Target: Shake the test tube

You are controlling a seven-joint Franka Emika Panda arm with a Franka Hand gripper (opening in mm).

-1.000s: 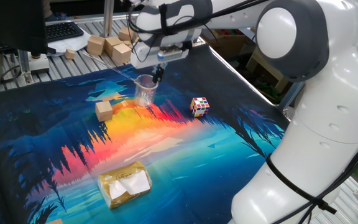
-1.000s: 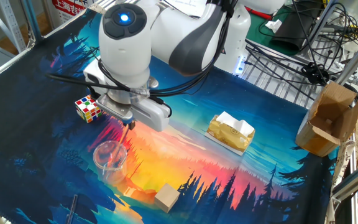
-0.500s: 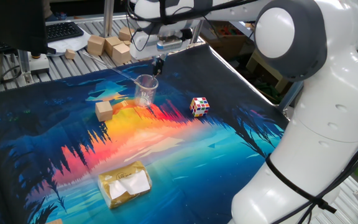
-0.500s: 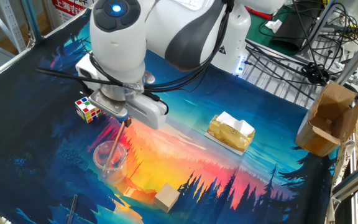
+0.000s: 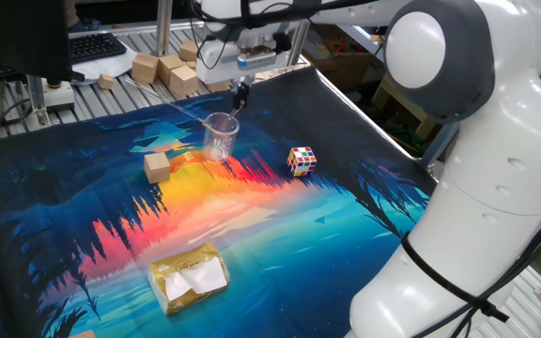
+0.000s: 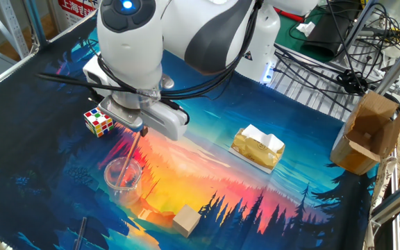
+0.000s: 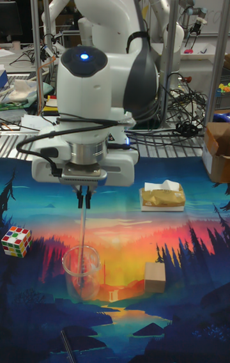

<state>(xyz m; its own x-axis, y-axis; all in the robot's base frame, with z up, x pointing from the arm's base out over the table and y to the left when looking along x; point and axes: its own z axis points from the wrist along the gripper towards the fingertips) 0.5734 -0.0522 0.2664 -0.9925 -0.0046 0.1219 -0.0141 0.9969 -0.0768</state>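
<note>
The test tube (image 7: 82, 235) is a thin see-through rod hanging almost upright from my gripper (image 7: 84, 199), which is shut on its top end. Its lower end reaches down inside the clear glass beaker (image 7: 82, 270) that stands on the printed mat. From the other fixed view the tube (image 6: 133, 154) slants from the gripper (image 6: 142, 130) down into the beaker (image 6: 123, 176). In one fixed view the gripper (image 5: 242, 94) hovers just above the beaker (image 5: 220, 134), and the tube is only faintly seen there.
A Rubik's cube (image 7: 16, 241) lies left of the beaker, a wooden block (image 7: 154, 277) to its right, and a yellow tissue pack (image 7: 162, 197) further right. A dark pen-like stick (image 7: 67, 342) lies near the front edge. Wooden blocks (image 5: 167, 70) sit off the mat, and a cardboard box (image 6: 367, 132) sits on its back right corner.
My gripper has risen straight up above the beaker with the tube in it, so the tube now stands higher in the glass. Nothing else has moved.
</note>
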